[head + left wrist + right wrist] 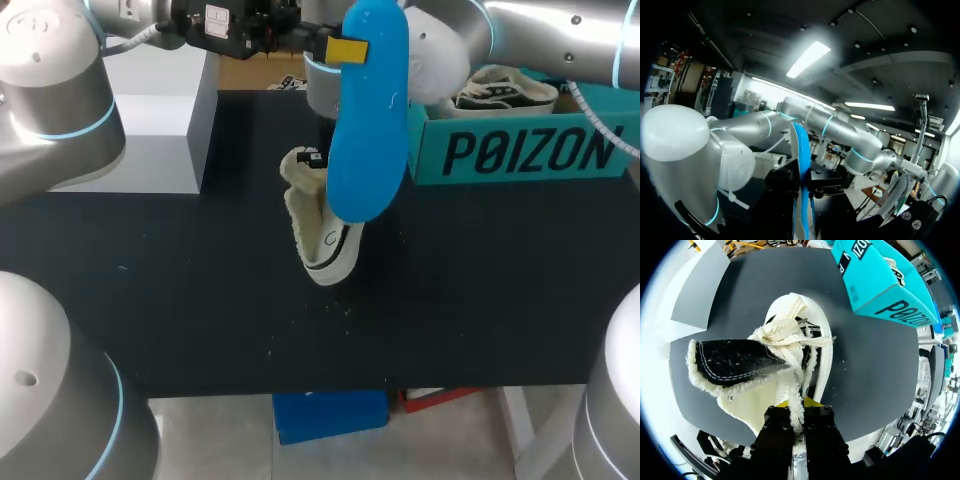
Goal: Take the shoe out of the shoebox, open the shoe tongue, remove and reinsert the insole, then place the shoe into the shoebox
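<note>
Blue insole [365, 110] held high, left jaws clamped on it, edge-on in the left wrist view, white fleecy shoe [810, 340] over the black worktop [150, 280], right jaws clamped on its rim, black tongue [735, 362] splayed open, clear only from the right wrist, teal shoebox [520, 150] nearby holding a second shoe [505, 90].

table [200, 300]: black top, a few pale specks | grey block [150, 150]: on its far-left part
</note>
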You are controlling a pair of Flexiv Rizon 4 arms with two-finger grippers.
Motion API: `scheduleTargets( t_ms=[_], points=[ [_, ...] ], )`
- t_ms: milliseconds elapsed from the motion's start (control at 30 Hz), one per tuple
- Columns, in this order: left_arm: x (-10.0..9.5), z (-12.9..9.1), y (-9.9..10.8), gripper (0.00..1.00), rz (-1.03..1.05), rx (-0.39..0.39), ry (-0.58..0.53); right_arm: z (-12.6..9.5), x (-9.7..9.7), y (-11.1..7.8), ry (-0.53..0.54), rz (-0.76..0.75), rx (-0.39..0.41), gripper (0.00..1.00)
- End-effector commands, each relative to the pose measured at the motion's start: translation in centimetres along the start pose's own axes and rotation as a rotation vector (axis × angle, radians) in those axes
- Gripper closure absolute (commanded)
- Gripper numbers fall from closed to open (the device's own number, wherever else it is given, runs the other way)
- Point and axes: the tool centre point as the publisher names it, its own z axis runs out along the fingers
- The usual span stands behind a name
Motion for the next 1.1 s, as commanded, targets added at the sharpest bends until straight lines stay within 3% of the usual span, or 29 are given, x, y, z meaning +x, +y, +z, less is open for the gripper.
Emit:
scheduleTargets(
  t_ms=[33,367,600,633,700,733,867,1033,1100],
  points=[
    [0.0,0.1,0.0,1.00,0.000,0.000,-0.003,1.4,1.0,0.1,-0.019,0.047,-0.017,1.00],
    [0.0,0.1,0.0,1.00,0.000,0.000,-0.003,3.2,1.3,0.0,-0.009,0.004,-0.073,1.00],
    [0.0,0.1,0.0,1.00,0.000,0.000,-0.003,4.3,0.3,-0.1,-0.008,0.015,-0.097,1.00],
    [0.0,0.1,0.0,1.00,0.000,0.000,-0.003,4.5,0.2,-0.2,-0.007,0.015,-0.099,0.95],
    [0.0,0.1,0.0,1.00,0.000,0.000,-0.003,4.7,0.0,-0.4,0.005,0.022,-0.097,0.50],
    [0.0,0.1,0.0,1.00,0.000,0.000,-0.003,4.8,-0.2,-0.4,0.005,0.024,-0.102,0.00],
    [0.0,0.1,0.0,1.00,0.000,0.000,-0.003,4.0,-0.9,-0.3,0.003,0.032,-0.140,0.00],
    [0.0,0.1,0.0,1.00,0.000,0.000,-0.003,1.5,-2.5,0.0,0.070,0.027,-0.188,0.00],
    [0.0,0.1,0.0,1.00,0.000,0.000,-0.003,0.6,-3.5,0.2,0.042,0.035,-0.211,0.00]
  ],
)
